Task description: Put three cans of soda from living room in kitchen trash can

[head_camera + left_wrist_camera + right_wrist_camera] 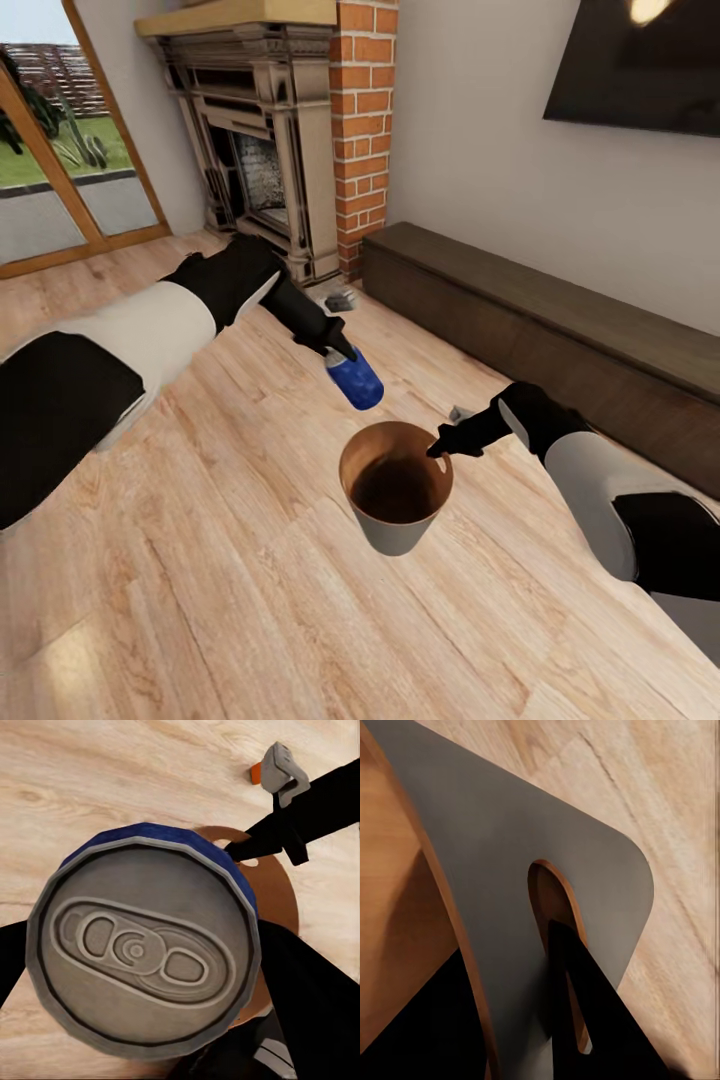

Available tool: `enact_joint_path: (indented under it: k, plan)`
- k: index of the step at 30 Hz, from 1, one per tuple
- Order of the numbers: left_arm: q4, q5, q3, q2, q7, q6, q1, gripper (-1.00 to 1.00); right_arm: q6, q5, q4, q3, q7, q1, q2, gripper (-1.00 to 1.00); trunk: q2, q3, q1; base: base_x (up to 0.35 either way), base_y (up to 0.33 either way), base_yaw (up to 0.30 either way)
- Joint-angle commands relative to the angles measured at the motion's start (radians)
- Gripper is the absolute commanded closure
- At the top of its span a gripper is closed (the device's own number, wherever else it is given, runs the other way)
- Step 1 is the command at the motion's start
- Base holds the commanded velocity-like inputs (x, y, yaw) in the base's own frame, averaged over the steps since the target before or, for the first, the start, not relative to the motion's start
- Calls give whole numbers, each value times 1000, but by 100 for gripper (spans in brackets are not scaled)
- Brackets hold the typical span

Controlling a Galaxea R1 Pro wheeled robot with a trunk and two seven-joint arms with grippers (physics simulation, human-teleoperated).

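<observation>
My left gripper (335, 345) is shut on a dark blue can of soda (356, 381), held tilted in the air just above and behind the rim of the tash can (396, 538). In the left wrist view the can's silvery top (142, 945) faces the camera, with the bin's brown inner wall (279, 896) behind it. My right gripper (437, 447) is shut on the bin's rim and holds it above the wooden floor. The right wrist view shows a dark finger (585, 1012) pressed against the bin's grey outer wall (547, 832) at a slot.
This is the living room: a fireplace (262, 150) with a red-brick column (365, 110) stands at the back, and glazed wooden doors (60, 180) to the left. A low dark bench (560, 330) runs along the right wall under the TV (640, 65). Wood floor lies in front.
</observation>
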Motion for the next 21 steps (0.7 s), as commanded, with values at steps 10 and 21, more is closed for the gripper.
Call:
enact_joint_path:
  k: [10,21]
  plan:
    - [-95,-1,-31,-30,-14,0,80,100,12,-30,2,-7,-1,-2,12,100,0,0,0,0,0,0]
    - [-147,0,-37,-36,77,0,233,100,12,-31,-9,-8,-1,-15,28,100,0,0,0,0,0,0]
